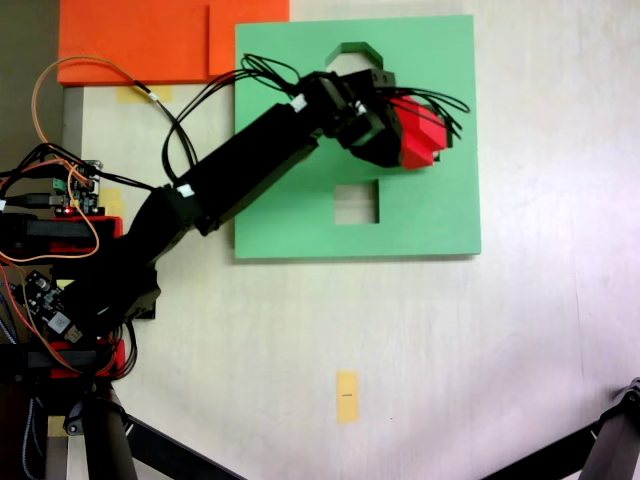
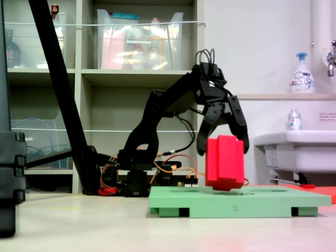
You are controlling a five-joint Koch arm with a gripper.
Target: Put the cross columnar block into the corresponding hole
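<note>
The cross columnar block (image 2: 225, 162) was held clamped in the gripper (image 2: 222, 148), low over the green board (image 2: 262, 202); lowering into the corresponding hole was judged next.

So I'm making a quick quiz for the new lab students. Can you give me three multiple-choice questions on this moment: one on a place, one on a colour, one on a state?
1. In the top-down fixed view, the red block is over:
A. the board
B. the bare table
C. the foam sheet in the top left corner

2. The board's colour is:
A. blue
B. green
C. yellow

3. In the side fixed view, the red block is:
A. lying flat on the table
B. sunk flush into the board
C. standing up, most of its height above the board

Answers:
1 A: board surface shows on all sides of the block.
2 B: it is green in both fixed views.
3 C: the block rises tall from the board's top face.
</note>
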